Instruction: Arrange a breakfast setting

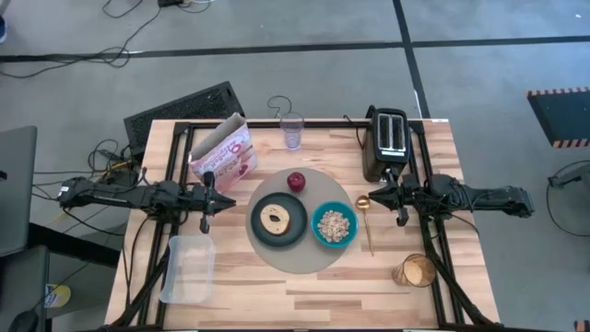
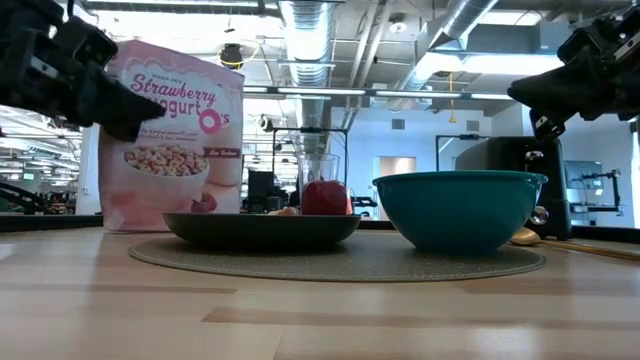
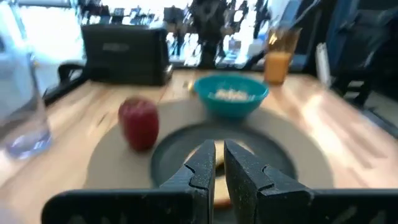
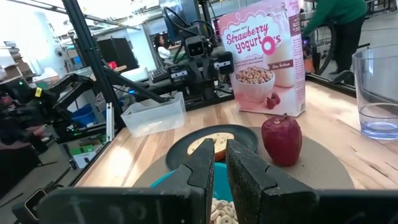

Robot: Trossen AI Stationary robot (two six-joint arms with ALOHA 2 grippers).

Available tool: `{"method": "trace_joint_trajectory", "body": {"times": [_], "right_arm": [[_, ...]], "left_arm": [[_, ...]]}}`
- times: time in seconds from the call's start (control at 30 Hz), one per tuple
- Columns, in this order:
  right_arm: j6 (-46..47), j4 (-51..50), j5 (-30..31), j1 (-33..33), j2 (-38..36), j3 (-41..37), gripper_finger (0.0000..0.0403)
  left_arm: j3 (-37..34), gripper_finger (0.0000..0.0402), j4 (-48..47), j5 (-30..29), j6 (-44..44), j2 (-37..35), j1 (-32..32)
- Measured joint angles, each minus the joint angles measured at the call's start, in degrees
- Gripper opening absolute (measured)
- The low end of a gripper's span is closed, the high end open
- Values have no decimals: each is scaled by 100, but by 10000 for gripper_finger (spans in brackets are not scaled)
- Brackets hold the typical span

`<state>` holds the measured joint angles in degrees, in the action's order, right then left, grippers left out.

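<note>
A round grey mat (image 1: 304, 260) lies mid-table. On it stand a dark grey plate (image 1: 278, 221) with round toasted bread (image 1: 274, 219), a teal bowl (image 1: 334, 225) of beige cereal (image 1: 334, 224), and a red apple (image 1: 296, 181) at the mat's far edge. A gold spoon (image 1: 366, 221) lies on the table just right of the mat. My left gripper (image 1: 224, 196) hovers left of the plate, shut and empty; its wrist view (image 3: 219, 155) looks across the plate. My right gripper (image 1: 376, 195) hovers right of the mat above the spoon's bowl end, slightly open and empty (image 4: 219, 155).
A pink cereal bag (image 1: 224, 152) stands far left, an empty glass (image 1: 292, 132) at the far edge and a black toaster (image 1: 385, 140) far right. A clear plastic tub (image 1: 189, 267) lies near left. A glass of orange drink (image 1: 415, 270) stands near right.
</note>
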<state>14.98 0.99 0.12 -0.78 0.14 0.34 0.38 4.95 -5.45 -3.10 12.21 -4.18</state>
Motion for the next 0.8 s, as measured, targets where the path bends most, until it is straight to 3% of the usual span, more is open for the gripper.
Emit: {"method": "trace_joint_trajectory", "body": {"times": [0.23,0.8], "right_arm": [[2,-8,-2,0,0,-4,72],[4,-10,-9,0,0,-7,72]], "left_arm": [[0,20,-186,-405,-257,2,1],[0,20,266,-90,-197,-2,21]]}}
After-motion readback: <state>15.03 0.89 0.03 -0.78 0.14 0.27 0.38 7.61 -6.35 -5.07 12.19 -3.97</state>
